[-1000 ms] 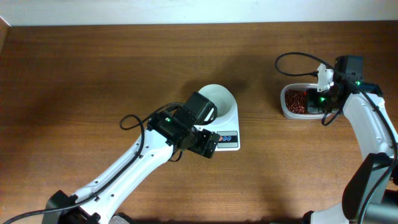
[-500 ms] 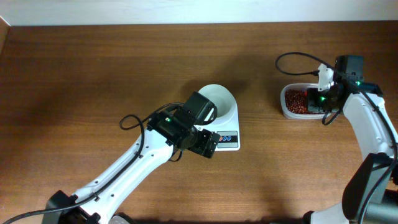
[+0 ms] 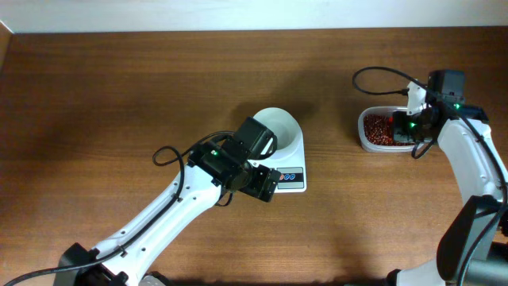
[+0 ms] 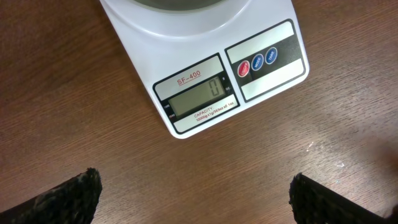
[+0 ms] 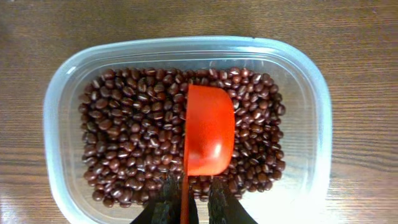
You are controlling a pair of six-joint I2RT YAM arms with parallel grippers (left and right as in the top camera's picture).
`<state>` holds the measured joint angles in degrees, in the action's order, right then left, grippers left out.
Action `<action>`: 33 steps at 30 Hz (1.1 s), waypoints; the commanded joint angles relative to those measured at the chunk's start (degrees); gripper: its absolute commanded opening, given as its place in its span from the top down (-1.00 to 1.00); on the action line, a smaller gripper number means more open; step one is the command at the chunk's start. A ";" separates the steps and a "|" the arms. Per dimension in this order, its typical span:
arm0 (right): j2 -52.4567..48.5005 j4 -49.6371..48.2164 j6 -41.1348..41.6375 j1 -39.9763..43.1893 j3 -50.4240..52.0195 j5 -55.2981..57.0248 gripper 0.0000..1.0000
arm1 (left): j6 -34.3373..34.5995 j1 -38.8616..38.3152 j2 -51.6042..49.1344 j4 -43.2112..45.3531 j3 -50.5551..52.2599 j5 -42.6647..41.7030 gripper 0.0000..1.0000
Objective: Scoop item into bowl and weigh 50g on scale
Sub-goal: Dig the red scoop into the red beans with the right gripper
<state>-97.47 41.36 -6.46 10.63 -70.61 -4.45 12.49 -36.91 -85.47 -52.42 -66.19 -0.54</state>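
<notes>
Brown wood-grain table (image 3: 119, 95), pale wall strip (image 3: 238, 12) behind, white bowl (image 3: 284, 125) on scale (image 3: 294, 178) mid-table, left gripper (image 4: 196, 199) spread wide before it, right gripper (image 5: 189, 205) part open around red scoop's handle over beans (image 5: 137, 124) in clear container (image 5: 311, 155), far right

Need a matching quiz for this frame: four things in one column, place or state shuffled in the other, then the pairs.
Things:
1. scoop
2. beans
3. bowl
4. display

Place or state:
a. reads 0
b. sits on the scale
c. in the clear container
d. handle between the right fingers

Pairs: 1-d, 2-c, 3-b, 4-a
</notes>
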 commanded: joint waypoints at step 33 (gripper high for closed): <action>-4.50 -1.70 2.49 -0.07 -0.74 -3.06 0.92 | 0.26 -0.22 0.94 0.13 0.52 0.55 -0.98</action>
<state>-99.94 39.62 -5.85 10.63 -71.16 -5.72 12.47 -36.91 -85.47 -52.42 -66.19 -0.54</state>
